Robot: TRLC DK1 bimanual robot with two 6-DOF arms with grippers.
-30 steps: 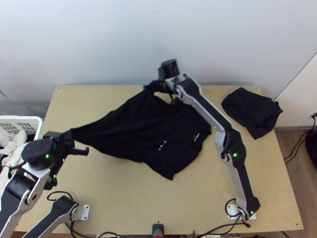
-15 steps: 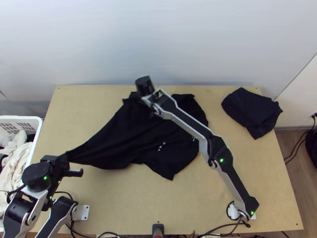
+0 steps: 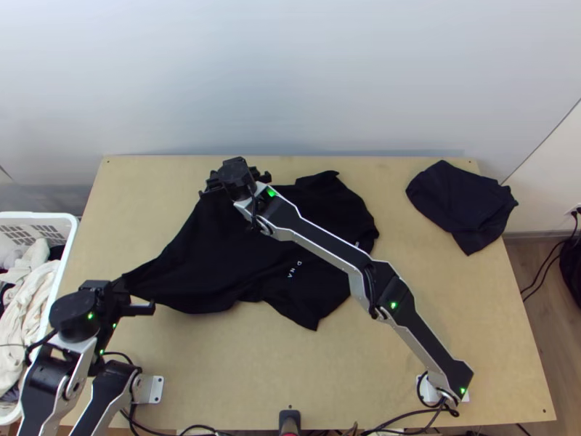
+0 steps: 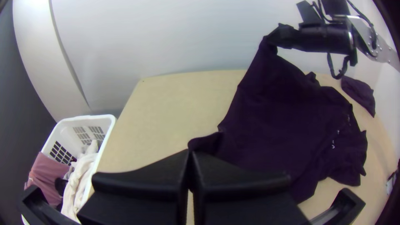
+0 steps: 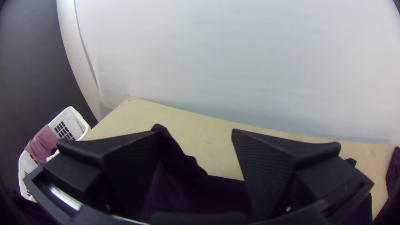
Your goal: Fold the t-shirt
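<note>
Black t-shirt (image 3: pixel 240 251), small white lettering (image 3: pixel 294 269) exposed right of its middle. Condition: unfolded, unevenly spread and wrinkled. It lies across the middle of the table (image 3: pixel 436 320), stretched to a narrow end at near left. The far left part is raised; a pointed portion extends nearward, right of centre.

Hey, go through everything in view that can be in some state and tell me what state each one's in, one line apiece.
T-shirt: unfolded, rumpled, one end drawn toward the left pincer
Left pincer: shut on the T-shirt
Right pincer: open, at the T-shirt
Dark cloth: loosely bunched
Basket: open-topped, holding clothes
Pink cloth: draped over the basket's side
Right arm's green light: lit
</note>
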